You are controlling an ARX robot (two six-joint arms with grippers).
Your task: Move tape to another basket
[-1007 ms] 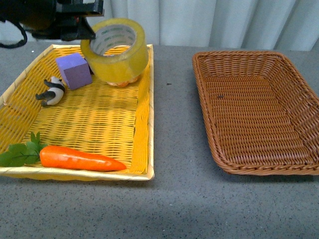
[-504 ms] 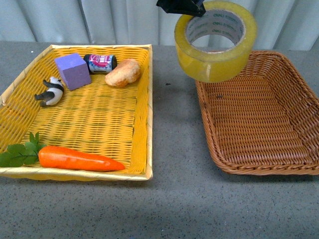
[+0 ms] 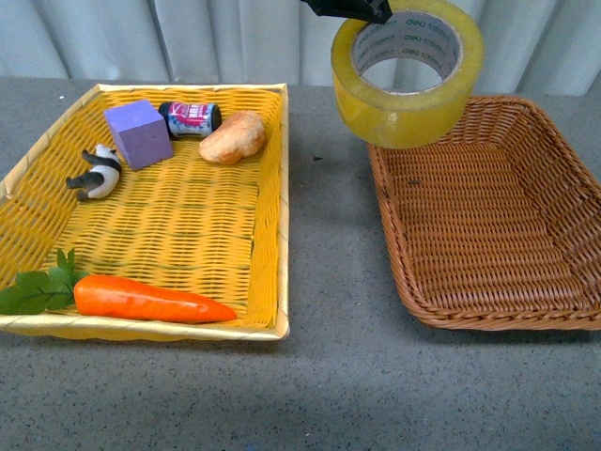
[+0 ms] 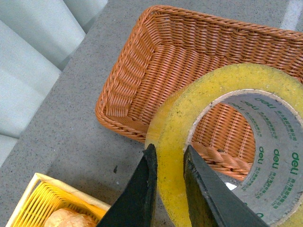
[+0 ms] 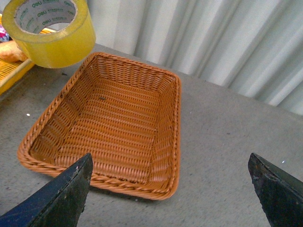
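Now the tape, clamped by its wall in the left gripper, hangs above the brown basket's far left corner, carried clear of the yellow tray, so handover to the open right gripper, placing and release remain.

Left gripper high, clamping the tape; right gripper spread wide

A yellow tray is lying left, holding a cube, panda, can and bread far, and a carrot near.
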